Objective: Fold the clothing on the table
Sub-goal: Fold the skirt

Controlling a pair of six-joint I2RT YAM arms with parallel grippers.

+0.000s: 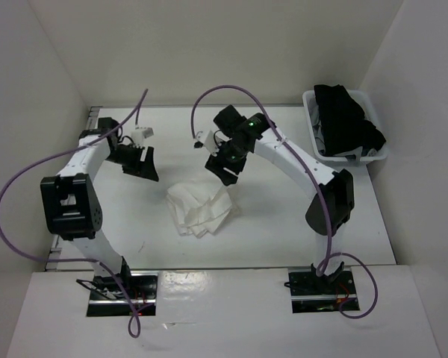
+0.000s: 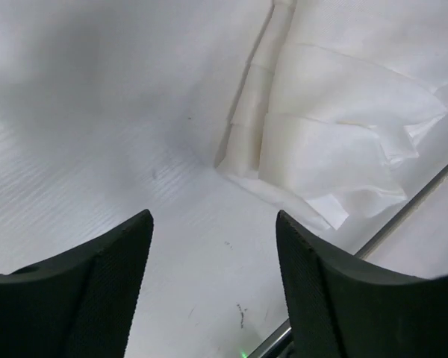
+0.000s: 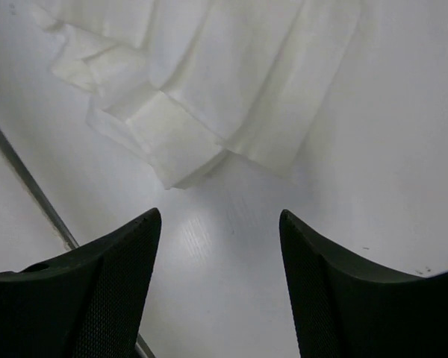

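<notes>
Where the arms start: the left base (image 1: 108, 294) and the right base (image 1: 317, 287) sit at the near edge of the counter (image 1: 284, 231), closer to us than the skirt.
Rail: a thin metal rail (image 2: 411, 205) runs along the counter's edge, near the skirt.
Skirt: the white pleated skirt (image 1: 200, 207) lies on the counter in a small bunched heap, about midway between the two arms. Its layers lie on top of each other, and some loose corners stick out.
Left jaws: these hang to the left of the skirt and a little farther back. They are wide apart and hold nothing. Only bare counter shows between them, and the skirt is off to one side.
Right jaws: these hang just behind the skirt's far right corner. They are wide apart too, and hold nothing. The skirt lies just ahead of them, not between them.
Cables: a purple cable (image 1: 15, 186) loops out to the left of the skirt, and another one (image 1: 224, 91) curls up behind it.
Basket: a white basket (image 1: 355, 159) sits well to the right of the skirt and farther back.
Black clothes: a pile of black clothes (image 1: 347, 119) fills the basket and pokes up over its rim.
</notes>
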